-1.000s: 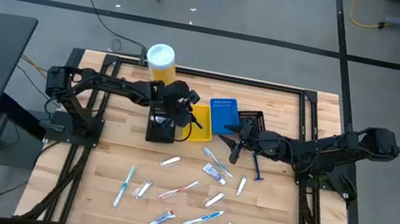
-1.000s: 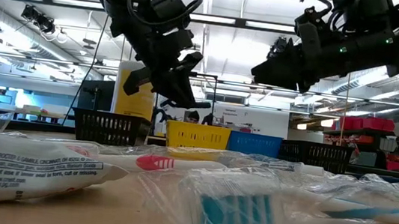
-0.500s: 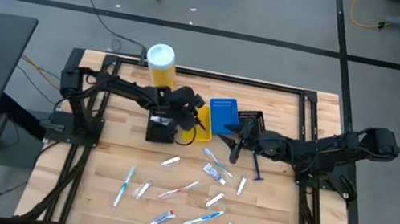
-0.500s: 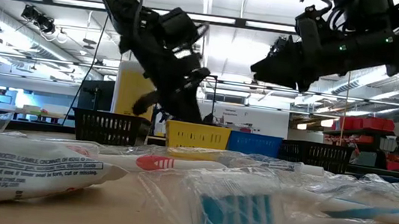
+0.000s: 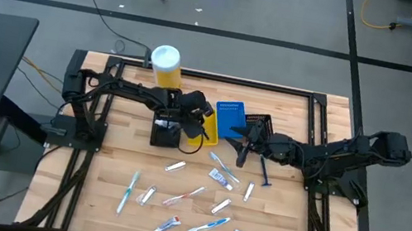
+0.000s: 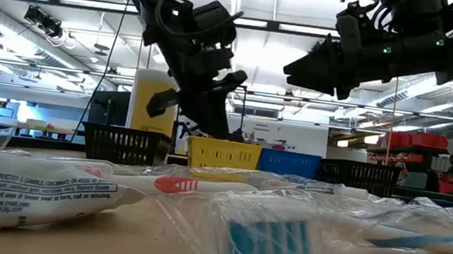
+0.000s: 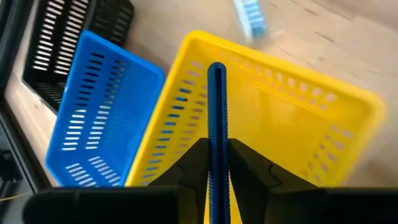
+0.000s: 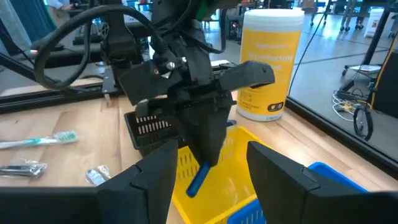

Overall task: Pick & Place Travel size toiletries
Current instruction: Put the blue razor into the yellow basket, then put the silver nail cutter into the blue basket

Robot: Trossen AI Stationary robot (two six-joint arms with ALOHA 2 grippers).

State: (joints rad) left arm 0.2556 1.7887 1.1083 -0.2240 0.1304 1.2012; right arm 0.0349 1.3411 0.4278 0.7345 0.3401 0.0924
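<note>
One blue razor (image 7: 216,118), upright in left pincer (image 7: 217,163)

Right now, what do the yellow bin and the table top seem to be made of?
The yellow bin looks like moulded plastic: glossy, uniform colour, with rows of slots in its walls. The table top looks like wood with a pale matt finish: parallel plank lines and grain show. The left gripper holds a blue razor above the bin.

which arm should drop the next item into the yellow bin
Left. The left gripper is shut on a blue razor directly above the yellow bin; the right gripper hangs open beside the bins, holding nothing.
</note>
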